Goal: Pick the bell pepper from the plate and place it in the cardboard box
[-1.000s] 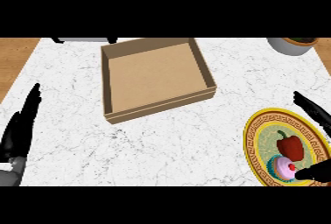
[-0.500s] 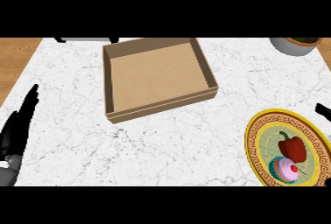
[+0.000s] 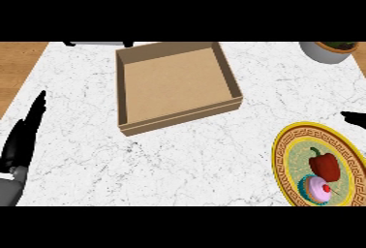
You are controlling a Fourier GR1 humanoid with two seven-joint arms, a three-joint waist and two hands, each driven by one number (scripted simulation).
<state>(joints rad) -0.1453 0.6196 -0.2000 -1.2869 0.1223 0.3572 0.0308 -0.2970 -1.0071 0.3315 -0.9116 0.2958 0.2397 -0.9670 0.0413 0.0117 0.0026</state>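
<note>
A red bell pepper (image 3: 325, 165) lies on a yellow-rimmed patterned plate (image 3: 281, 160) at the lower right, beside a pink cupcake (image 3: 319, 189). An open cardboard box (image 3: 175, 82) stands empty at the upper middle of the marble counter. Only a straight black tip of my right hand (image 3: 355, 117) pokes in from the right edge, above the plate and apart from the pepper. At the left edge my left hand (image 3: 24, 133) rests open with its fingers pointing up, holding nothing.
A grey pot (image 3: 327, 50) stands at the top right corner. A dark object (image 3: 97, 43) sits at the counter's far edge, left of the box. Wooden floor (image 3: 18, 63) shows past the counter's left edge.
My right hand has drawn back to the right, off the plate, until just its tip shows. The left hand has hardly moved. Pepper and cupcake stay on the plate.
</note>
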